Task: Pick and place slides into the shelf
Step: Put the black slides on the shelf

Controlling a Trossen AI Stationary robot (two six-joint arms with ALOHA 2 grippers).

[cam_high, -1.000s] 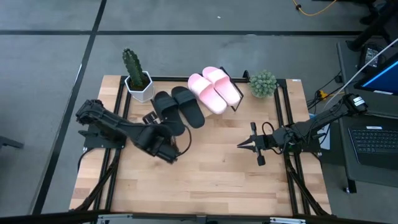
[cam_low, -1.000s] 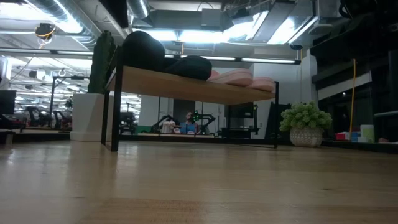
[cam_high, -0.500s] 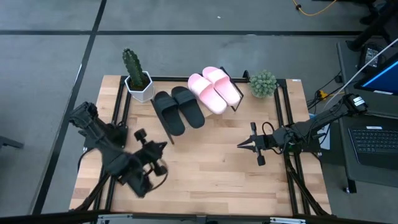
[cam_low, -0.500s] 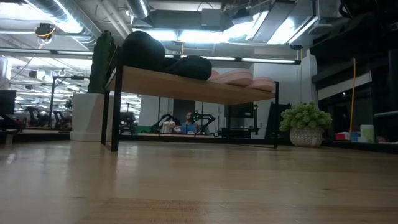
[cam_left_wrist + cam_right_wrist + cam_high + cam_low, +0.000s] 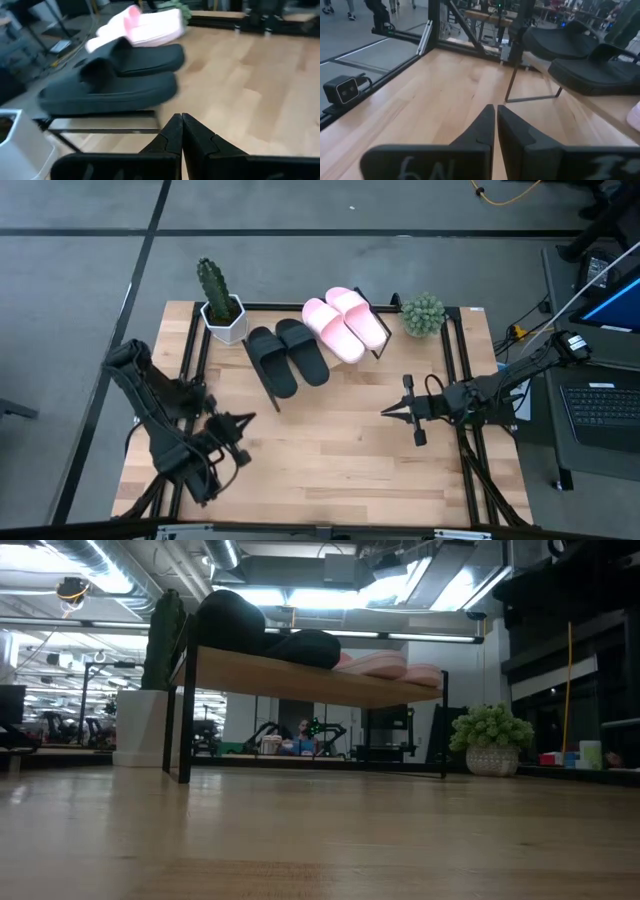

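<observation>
Tabletop (image 5: 340, 440) is light wood planks on a black frame, grey floor around it in my high view. Far edge: cactus in a white pot (image 5: 220, 305) at far left, small green bush plant (image 5: 423, 314) at far right, shelf (image 5: 300, 680) between them. All four slides sit on the shelf: two black slides (image 5: 288, 356) on the left half, side by side, two pink slides (image 5: 345, 323) on the right half, touching each other. Low view shows the slanted board on thin black legs, black slides high at left, pink ones lower at right, a lit workshop room behind with benches and equipment. Laptop (image 5: 600, 410) off the table's right side.

Left gripper (image 5: 243, 423) is over the near-left part of the table, well apart from the shelf, arm folded back toward the left edge; my left wrist view has its fingers (image 5: 172, 131) pressed together, nothing between them, black slides ahead of it. Right gripper (image 5: 385, 414) is at mid-right of the table, pointing left, high over the wood; fingers (image 5: 487, 122) nearly touching, only a thin slit, holding nothing.
</observation>
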